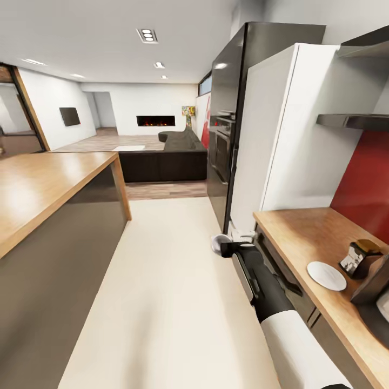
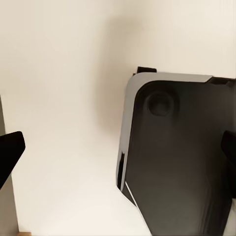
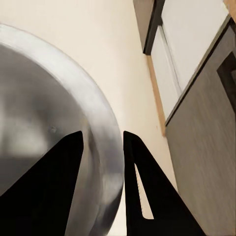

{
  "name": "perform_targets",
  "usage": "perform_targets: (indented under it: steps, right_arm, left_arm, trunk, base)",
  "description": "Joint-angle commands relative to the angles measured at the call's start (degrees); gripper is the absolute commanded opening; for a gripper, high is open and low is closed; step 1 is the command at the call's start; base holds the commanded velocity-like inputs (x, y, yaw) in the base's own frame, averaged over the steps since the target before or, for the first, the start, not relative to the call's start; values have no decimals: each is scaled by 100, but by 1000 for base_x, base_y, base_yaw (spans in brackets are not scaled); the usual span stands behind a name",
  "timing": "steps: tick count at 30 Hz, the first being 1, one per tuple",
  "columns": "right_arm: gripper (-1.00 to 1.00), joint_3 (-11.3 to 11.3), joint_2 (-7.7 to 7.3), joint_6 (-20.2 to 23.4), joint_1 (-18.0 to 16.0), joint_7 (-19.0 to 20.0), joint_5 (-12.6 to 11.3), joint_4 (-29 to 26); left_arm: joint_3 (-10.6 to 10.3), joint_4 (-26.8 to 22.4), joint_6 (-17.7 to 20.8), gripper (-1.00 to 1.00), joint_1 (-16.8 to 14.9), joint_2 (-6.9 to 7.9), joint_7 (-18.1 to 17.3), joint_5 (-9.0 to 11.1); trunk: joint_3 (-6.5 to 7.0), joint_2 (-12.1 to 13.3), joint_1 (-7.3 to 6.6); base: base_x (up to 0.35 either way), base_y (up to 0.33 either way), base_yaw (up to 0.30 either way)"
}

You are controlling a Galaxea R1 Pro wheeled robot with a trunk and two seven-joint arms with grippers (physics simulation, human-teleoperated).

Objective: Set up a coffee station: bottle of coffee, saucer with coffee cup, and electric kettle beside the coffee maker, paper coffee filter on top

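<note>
At frame edge, coffee maker (image 1: 378,294) cut off beside saucer (image 1: 326,275).

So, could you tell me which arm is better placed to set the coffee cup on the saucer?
The right. The right gripper appears to grip the coffee cup, and the saucer lies on the kitchen countertop at the robot's right.

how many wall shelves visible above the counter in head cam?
2. A thin dark wall shelf juts out over the red backsplash; a second dark shelf sits higher at the frame edge. More may be cropped.
</note>
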Motion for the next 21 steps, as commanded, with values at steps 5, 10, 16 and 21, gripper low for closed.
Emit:
perform_targets:
  steps: [5, 10, 16, 21]
  right_arm:
    - [-100, 6, 0, 33, -4, -21, 13, -7]
    - [-100, 6, 0, 33, -5, -20, 13, -7]
    - [-100, -1, 0, 33, -1, -16, 14, 13]
    - [-100, -2, 0, 33, 2, -12, 21, 21]
  left_arm:
    - [41, 6, -18, 100, -7, 2, -31, 2]
    - [38, 4, -24, 100, -6, 1, -32, 2]
    - [41, 4, -26, 100, -7, 1, -35, 2]
    - [35, 4, -26, 100, -9, 1, -33, 2]
  trunk:
    - [12, -11, 7]
    - [37, -11, 7]
    - [45, -11, 7]
    - [45, -11, 7]
  base:
    - [337, 0, 249]
    - [337, 0, 243]
    - [337, 0, 63]
    - [337, 0, 5]
